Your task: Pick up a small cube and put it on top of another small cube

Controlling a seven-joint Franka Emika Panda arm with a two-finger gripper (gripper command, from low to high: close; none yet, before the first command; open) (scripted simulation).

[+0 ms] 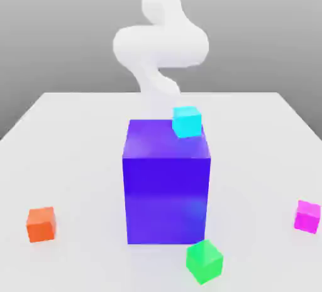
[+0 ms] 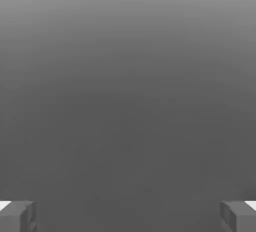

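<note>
In the exterior view, a white desk [image 1: 75, 159] spreads across the lower part of the frame under a grey backdrop. A large blue-purple cube [image 1: 166, 190] stands at the centre of the frame. On its top face, at the far corner toward the exterior view's right, sits a small cyan cube [image 1: 187, 122]. The small magenta-pink cube [image 1: 307, 216] rests on the desk at the right edge of the frame, well apart from the big cube. A small orange cube [image 1: 41, 224] lies on the desk in the lower left, and a small green cube [image 1: 204, 261] lies near the bottom centre, just in front of the big cube's base. The white arm [image 1: 160, 43] rises blurred at the upper centre of the frame, behind the big cube.

In the hand view, the pincer [image 2: 128, 216] is released: its two grey fingertips [image 2: 17, 216] stand far apart in the lower corners of the frame, with nothing between them, against a plain grey ground.
</note>
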